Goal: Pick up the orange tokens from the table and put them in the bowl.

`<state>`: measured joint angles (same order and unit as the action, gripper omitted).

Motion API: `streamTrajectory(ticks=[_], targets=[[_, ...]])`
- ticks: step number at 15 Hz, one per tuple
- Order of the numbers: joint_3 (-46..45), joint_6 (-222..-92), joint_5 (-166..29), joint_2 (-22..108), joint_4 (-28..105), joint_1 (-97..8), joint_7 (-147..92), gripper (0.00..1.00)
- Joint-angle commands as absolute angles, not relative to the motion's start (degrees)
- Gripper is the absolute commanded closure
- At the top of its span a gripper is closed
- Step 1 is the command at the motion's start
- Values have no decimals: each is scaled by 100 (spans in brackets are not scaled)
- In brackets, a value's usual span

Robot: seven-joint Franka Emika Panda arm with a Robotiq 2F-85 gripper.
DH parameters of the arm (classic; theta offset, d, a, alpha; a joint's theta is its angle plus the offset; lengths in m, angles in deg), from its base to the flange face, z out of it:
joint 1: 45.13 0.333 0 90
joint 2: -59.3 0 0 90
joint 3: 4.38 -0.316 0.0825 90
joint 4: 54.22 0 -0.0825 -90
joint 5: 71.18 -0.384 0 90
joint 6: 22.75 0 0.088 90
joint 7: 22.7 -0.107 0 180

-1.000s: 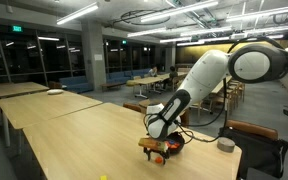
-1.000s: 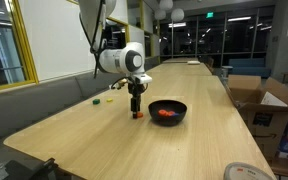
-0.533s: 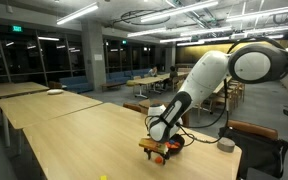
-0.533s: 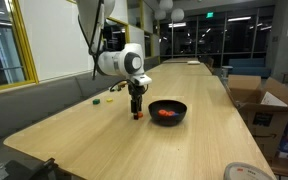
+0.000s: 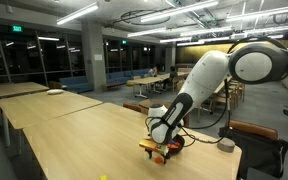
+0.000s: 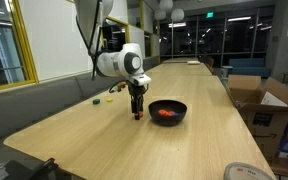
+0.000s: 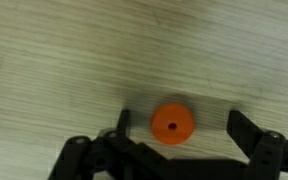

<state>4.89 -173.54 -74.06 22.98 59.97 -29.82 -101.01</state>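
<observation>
In the wrist view a round orange token (image 7: 172,124) with a small centre hole lies flat on the light-wood table (image 7: 74,60). My gripper (image 7: 181,122) is open, with one finger on each side of the token and gaps between them. In an exterior view my gripper (image 6: 137,114) is down at the table just beside the black bowl (image 6: 168,111), which holds orange-red pieces (image 6: 165,114). In an exterior view my gripper (image 5: 162,152) is low over the table and the bowl is only partly hidden behind it.
A small green piece (image 6: 95,101) and another small piece (image 6: 110,97) lie on the table beyond my arm. A grey cylindrical container (image 5: 225,144) stands near the table edge. Cardboard boxes (image 6: 259,100) stand beside the table. A white object (image 6: 246,171) sits at the near corner.
</observation>
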Motion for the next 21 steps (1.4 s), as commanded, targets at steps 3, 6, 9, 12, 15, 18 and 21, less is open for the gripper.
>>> streamTrajectory(ticks=[3,6,9,12,15,18,21], targets=[[525,-17583,-7244,2529,6244,-2927,-10243,0],[536,-17786,-7253,2557,6303,-2917,-10244,0],[541,-17934,-7277,2560,6342,-2915,-10218,0],[534,-17937,-7299,2553,6372,-2928,-10193,0],[555,-17898,-7271,2569,6389,-2914,-10188,32],[558,-17898,-7261,2649,6450,-2919,-10191,56],[552,-17891,-7261,2732,6517,-2934,-10190,80]])
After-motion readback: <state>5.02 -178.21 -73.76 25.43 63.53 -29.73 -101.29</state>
